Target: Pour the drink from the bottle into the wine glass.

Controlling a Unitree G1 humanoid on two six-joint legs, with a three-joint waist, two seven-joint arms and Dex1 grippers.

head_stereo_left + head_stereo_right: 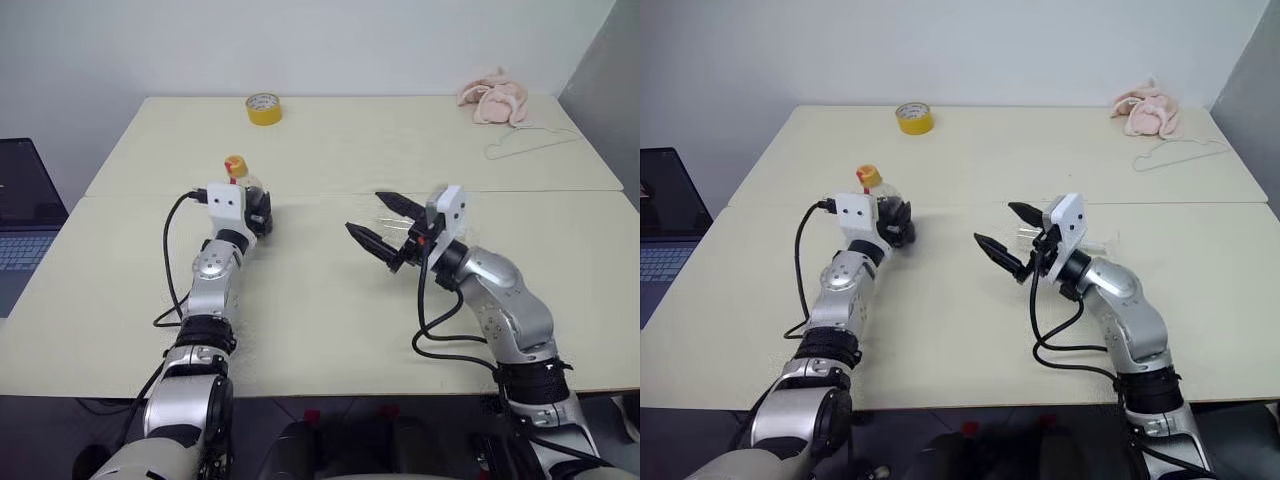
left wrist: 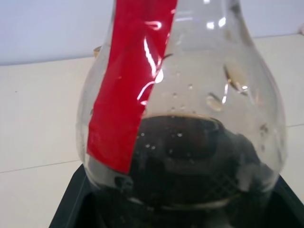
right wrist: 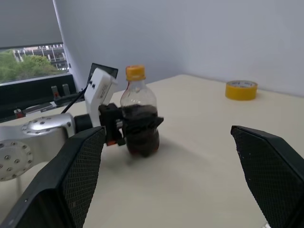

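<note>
The bottle point(image 3: 138, 107) stands upright on the left of the table point(image 1: 320, 310), with a yellow cap point(image 1: 235, 163) and a red label point(image 2: 128, 95). The dark drink point(image 2: 190, 156) fills roughly its lower half. My left gripper point(image 1: 258, 212) is shut on the bottle's body from the near side. My right gripper point(image 1: 363, 212) hovers open over the table's middle, pointing left toward the bottle and holding nothing. A faint clear shape, the wine glass point(image 1: 398, 226), shows behind the right gripper's fingers. It is mostly hidden, and I cannot tell how it stands.
A yellow tape roll point(image 1: 263, 108) sits at the far edge. A pink cloth point(image 1: 493, 98) and a wire hanger point(image 1: 525, 142) lie at the far right. A laptop point(image 1: 20, 220) is off the table's left side. A seam crosses the tabletop.
</note>
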